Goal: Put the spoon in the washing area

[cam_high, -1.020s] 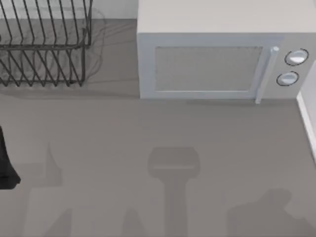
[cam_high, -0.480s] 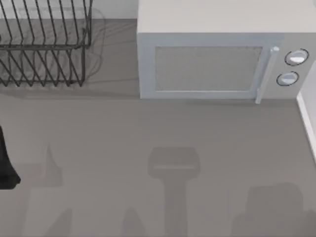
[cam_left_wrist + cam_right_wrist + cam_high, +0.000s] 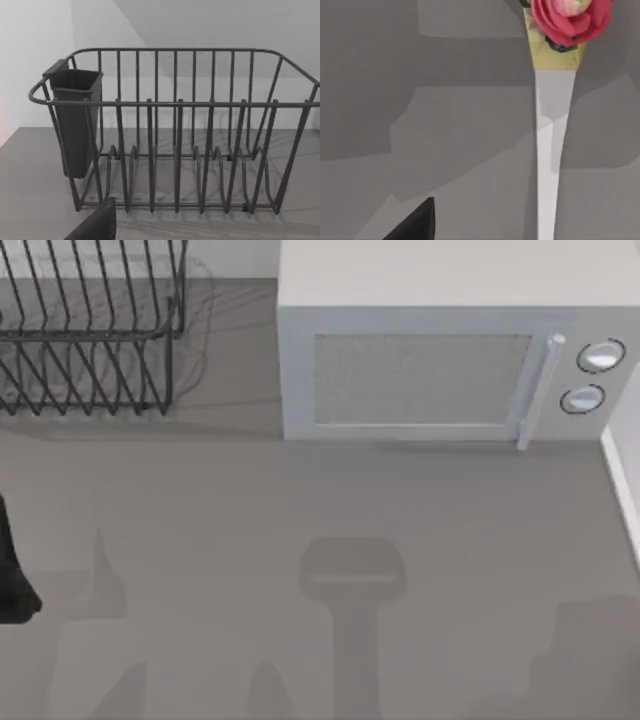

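The spoon [image 3: 549, 150] lies on the grey tabletop in the right wrist view: a slim silver handle with a gold collar and a pink rose at its end. A dark part of my right gripper [image 3: 415, 222] sits off to one side of the handle, apart from it. My left gripper [image 3: 97, 226] faces the dish rack, and that arm stands as a black shape [image 3: 12, 575] at the table's left edge. The washing area is out of view.
A dark wire dish rack [image 3: 90, 335] with a cutlery cup [image 3: 75, 120] stands at the back left. A white microwave [image 3: 440, 360] fills the back right, its door shut. A pale edge [image 3: 625, 475] runs along the right side.
The shadow at the bottom right of the table has slid rightward toward the edge. The left arm, rack and microwave have not moved.
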### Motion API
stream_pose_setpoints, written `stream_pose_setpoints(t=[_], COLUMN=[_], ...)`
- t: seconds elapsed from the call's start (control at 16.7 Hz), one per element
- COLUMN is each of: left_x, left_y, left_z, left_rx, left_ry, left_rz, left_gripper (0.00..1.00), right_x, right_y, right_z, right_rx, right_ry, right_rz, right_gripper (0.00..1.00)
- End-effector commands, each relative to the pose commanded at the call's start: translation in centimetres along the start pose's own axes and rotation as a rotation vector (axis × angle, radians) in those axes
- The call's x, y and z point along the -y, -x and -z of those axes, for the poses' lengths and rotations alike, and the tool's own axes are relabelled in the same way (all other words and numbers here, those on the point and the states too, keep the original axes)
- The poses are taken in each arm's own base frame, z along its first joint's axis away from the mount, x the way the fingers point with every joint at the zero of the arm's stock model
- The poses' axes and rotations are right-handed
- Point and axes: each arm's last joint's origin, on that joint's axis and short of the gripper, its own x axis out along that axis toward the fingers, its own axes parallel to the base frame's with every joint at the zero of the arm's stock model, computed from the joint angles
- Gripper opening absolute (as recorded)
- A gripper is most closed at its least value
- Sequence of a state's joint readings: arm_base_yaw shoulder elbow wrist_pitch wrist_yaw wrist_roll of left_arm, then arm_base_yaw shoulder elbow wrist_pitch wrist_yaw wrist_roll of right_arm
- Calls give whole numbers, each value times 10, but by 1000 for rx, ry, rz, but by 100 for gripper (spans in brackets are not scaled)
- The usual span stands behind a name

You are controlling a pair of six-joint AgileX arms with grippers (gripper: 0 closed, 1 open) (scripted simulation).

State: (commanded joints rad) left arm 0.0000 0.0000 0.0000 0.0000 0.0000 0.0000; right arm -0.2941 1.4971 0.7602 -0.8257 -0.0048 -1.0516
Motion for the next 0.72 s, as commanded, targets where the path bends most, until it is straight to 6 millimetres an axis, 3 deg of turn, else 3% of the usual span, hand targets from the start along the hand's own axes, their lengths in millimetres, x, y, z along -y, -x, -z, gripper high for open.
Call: stream_pose_setpoints(t=[0.3,0.6,0.72], left_x=[0,0,0], left_y=[0,0,0], left_z=[0,0,0], left_rx=[0,0,0], left_ry=[0,0,0], left_rz=[0,0,0], left_gripper=[100,100,100], right_x=[-4,-5,-5], right_y=[-46,-51,-51], right_z=[3,3,3], right_rx=[-1,-3,-3], right_ry=[1,1,1], right_rz=[-2,-5,-5], right_gripper=[100,100,85])
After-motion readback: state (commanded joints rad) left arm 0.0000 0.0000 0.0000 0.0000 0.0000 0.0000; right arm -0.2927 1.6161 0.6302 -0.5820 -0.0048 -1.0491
